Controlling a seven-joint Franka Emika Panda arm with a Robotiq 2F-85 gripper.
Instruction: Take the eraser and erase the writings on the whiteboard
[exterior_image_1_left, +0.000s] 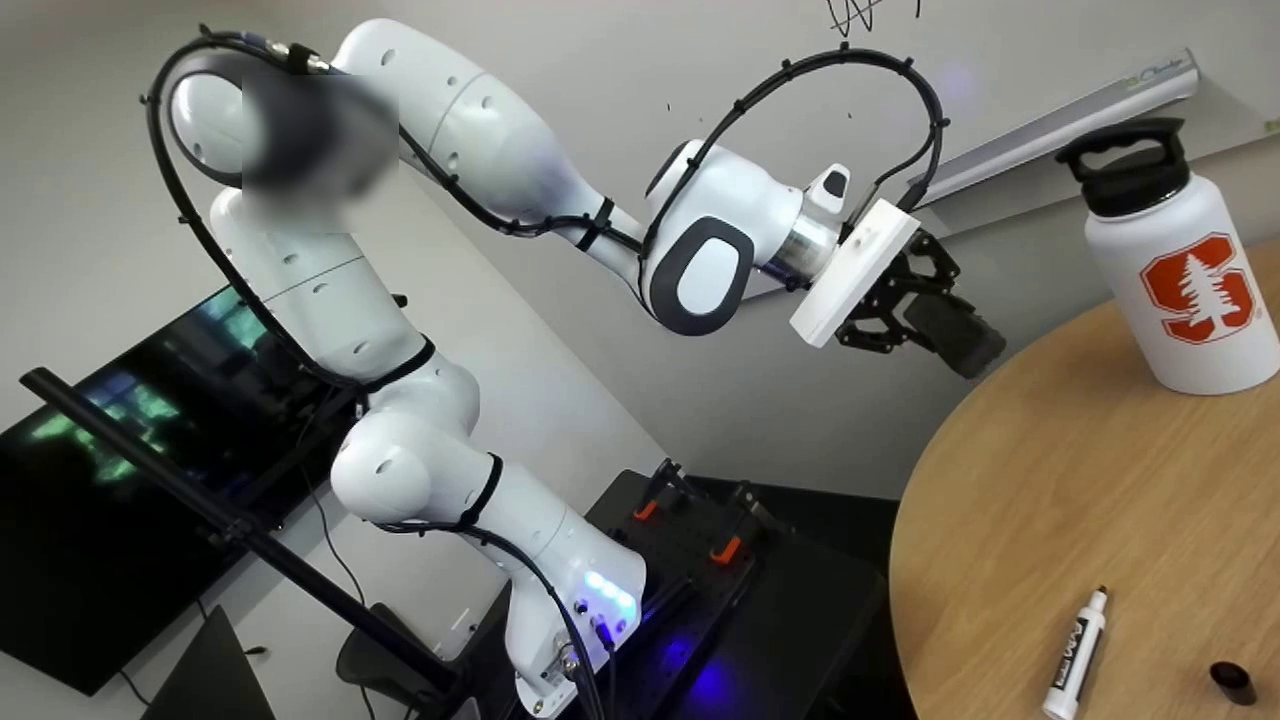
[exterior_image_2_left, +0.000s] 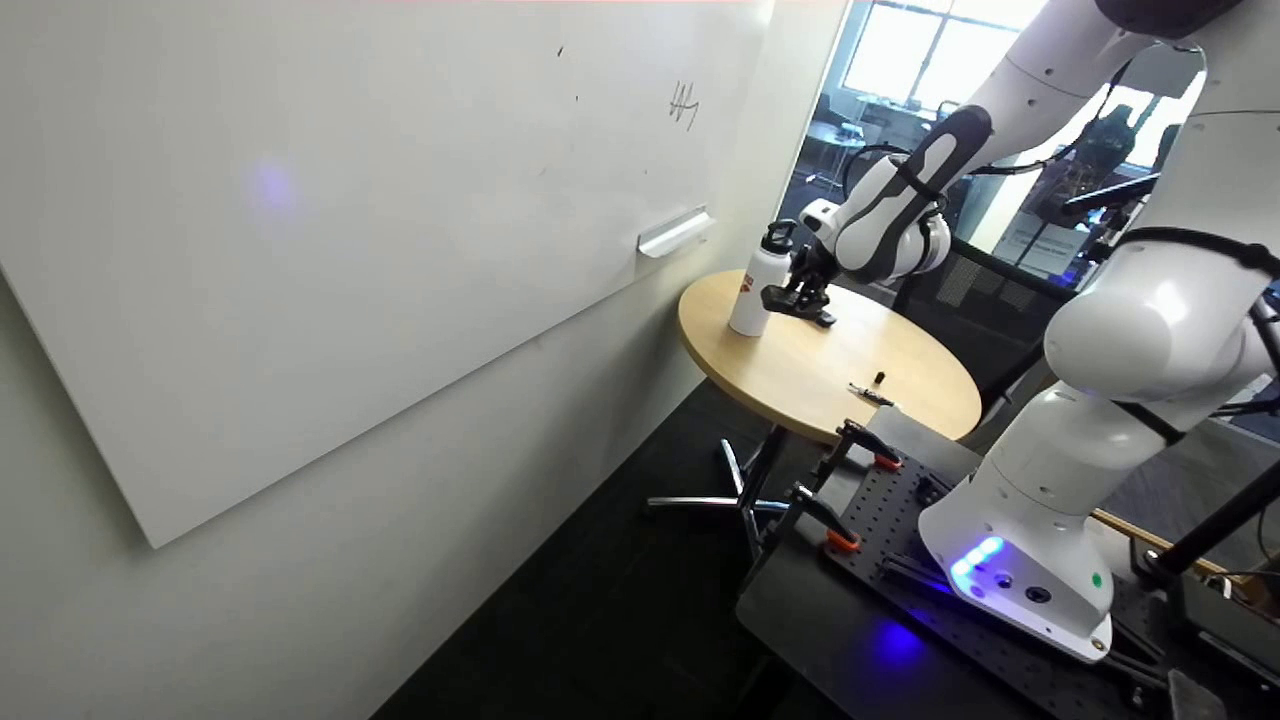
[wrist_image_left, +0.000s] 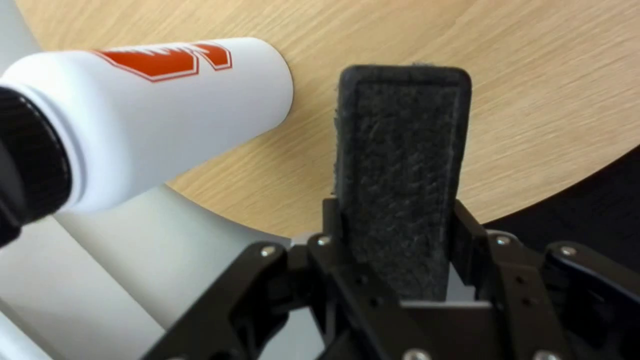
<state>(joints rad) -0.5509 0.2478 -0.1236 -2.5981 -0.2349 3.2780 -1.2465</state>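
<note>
I hold the eraser (wrist_image_left: 405, 150) clasped in my gripper (wrist_image_left: 398, 225), my two fingers (wrist_image_left: 470, 245) snug against its long sides. Its near part sits between them and the rest juts out past my fingertips, so its long axis runs the same way as my fingers, nearly straight up the wrist view, with the rough, rimmed face turned toward me. In an exterior view it slants downward, tilted, its free end lowest and aimed at the rim of the round table (exterior_image_1_left: 1050, 480); it hangs up off the wood. The tall white bottle (wrist_image_left: 200, 110), black at the top, stands upright on that table, beside the eraser but apart from it, near the edge closest to the whiteboard (exterior_image_2_left: 380, 250). A marker (exterior_image_1_left: 1078, 650), its dark tip bared, lies well apart from the bottle, with a loose dark cap (exterior_image_1_left: 1232, 683) near it. On the whiteboard, the writings (exterior_image_2_left: 684, 103), a small tangle of thin dark strokes, sit toward the right-hand edge as seen in an exterior view, above the pale ledge (exterior_image_2_left: 675, 232) that is fixed along the lower edge near the lower right corner. A couple of small dark specks (exterior_image_2_left: 560, 50) lie farther from that right-hand edge. My eraser is well apart from those strokes and from the board's surface
</note>
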